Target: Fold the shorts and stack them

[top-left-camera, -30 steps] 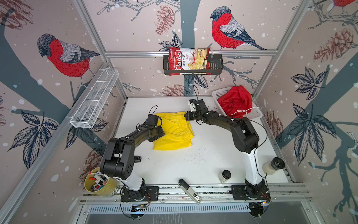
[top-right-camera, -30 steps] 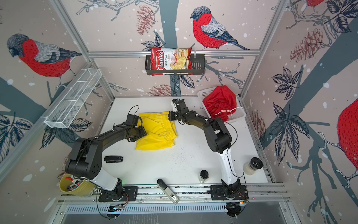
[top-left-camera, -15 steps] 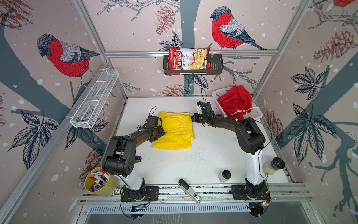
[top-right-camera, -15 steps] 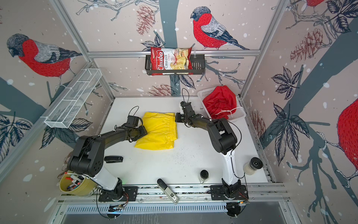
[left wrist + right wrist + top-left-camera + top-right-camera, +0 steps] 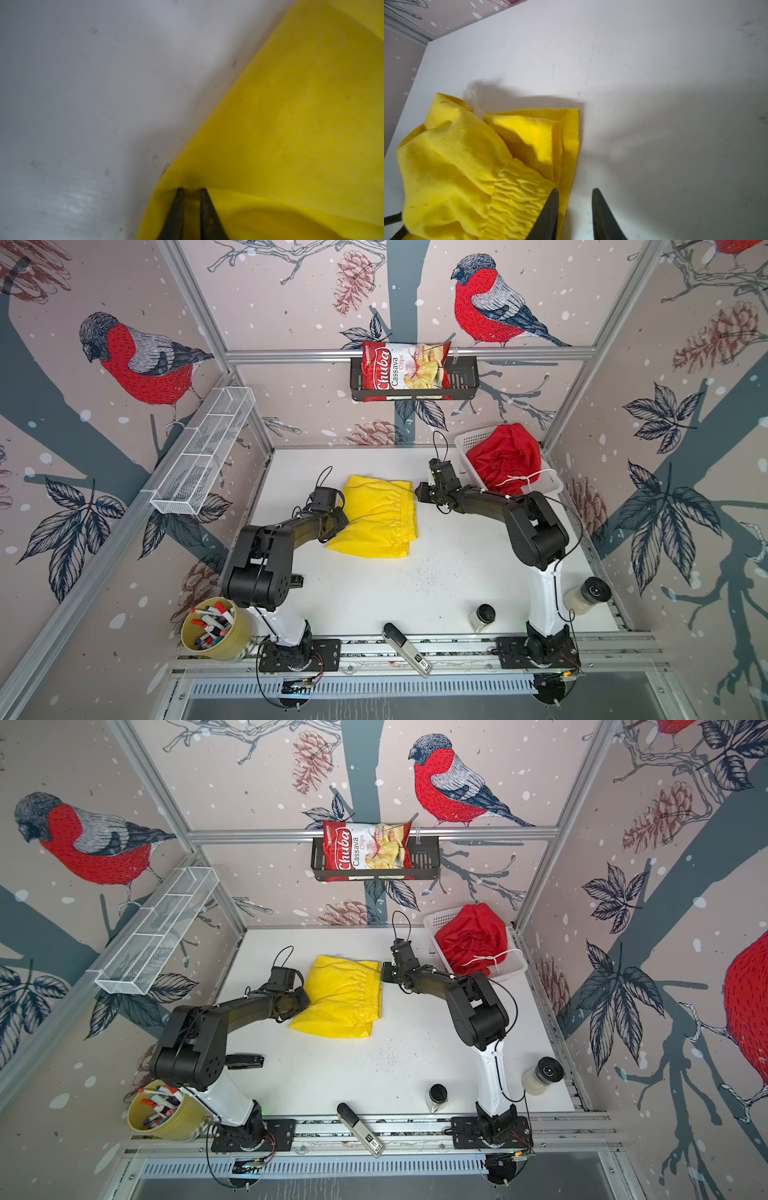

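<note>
Along the near edge of the counter [image 5: 415, 585] stand a cup of markers [image 5: 216, 628] at the left corner, a small dark-lidded jar [image 5: 482, 616] right of the middle, and a clear shaker [image 5: 588, 595] by the right edge.

Farther in, the yellow shorts [image 5: 378, 518] lie folded on the middle of the counter, with the gathered waistband [image 5: 405, 510] turned to the right edge. The left hand [image 5: 191, 190] sits low at the shorts' left side, closed on a fold of the yellow cloth. The right hand [image 5: 574, 190] is at the far end of the waistband with its jaws apart. One finger [image 5: 550, 207] lies over the waistband and the other is above bare counter.

In the far right corner the red shorts [image 5: 503, 456] sit bunched in a white basket [image 5: 473, 437], the white drawstring [image 5: 519, 479] trailing over the cloth. On the far wall a bag of chips [image 5: 405, 371] stands in a black rack [image 5: 465, 381].
</note>
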You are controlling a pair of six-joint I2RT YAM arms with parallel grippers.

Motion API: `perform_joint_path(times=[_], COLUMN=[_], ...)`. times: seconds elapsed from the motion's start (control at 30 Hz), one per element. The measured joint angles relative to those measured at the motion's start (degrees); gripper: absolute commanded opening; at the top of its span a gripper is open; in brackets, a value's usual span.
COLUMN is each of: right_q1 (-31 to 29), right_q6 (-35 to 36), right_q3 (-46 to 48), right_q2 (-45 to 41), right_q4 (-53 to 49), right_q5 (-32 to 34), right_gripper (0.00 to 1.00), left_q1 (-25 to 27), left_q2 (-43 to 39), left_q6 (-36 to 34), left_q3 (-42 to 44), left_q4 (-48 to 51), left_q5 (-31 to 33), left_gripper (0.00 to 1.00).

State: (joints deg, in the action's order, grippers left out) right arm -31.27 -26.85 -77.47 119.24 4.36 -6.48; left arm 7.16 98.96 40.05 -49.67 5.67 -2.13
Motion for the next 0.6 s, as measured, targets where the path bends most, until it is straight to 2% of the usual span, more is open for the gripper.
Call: perform_joint_path(times=[0.13, 0.3, 0.47, 0.6], right_q1=[0.1, 0.4, -1.3, -5.0], right_q6=[0.2, 0.4, 0.5, 1.5], right_q3=[4.2, 7.4, 7.9, 7.6], right_q2=[-3.1, -4.7, -6.4, -7.0], right_q4=[0.4, 0.5, 0.3, 0.2], right_q5=[0.9, 1.5, 3.5, 4.0], right_gripper=[0.28, 0.29, 0.32, 0.33], left_q1=[-3.5, -9.3, -10.8, -10.8], left_q2=[1.7, 3.6, 0.9, -7.5], left_q6=[0.6, 1.6, 1.7, 1.8], left_q3=[-2.5, -6.5, -6.8, -4.9], left_q4=[-0.8, 2.6, 7.8, 10.3], left_q5=[-2.2, -2.2, -0.8, 0.8], left_gripper=[0.00, 0.00, 0.02, 0.42])
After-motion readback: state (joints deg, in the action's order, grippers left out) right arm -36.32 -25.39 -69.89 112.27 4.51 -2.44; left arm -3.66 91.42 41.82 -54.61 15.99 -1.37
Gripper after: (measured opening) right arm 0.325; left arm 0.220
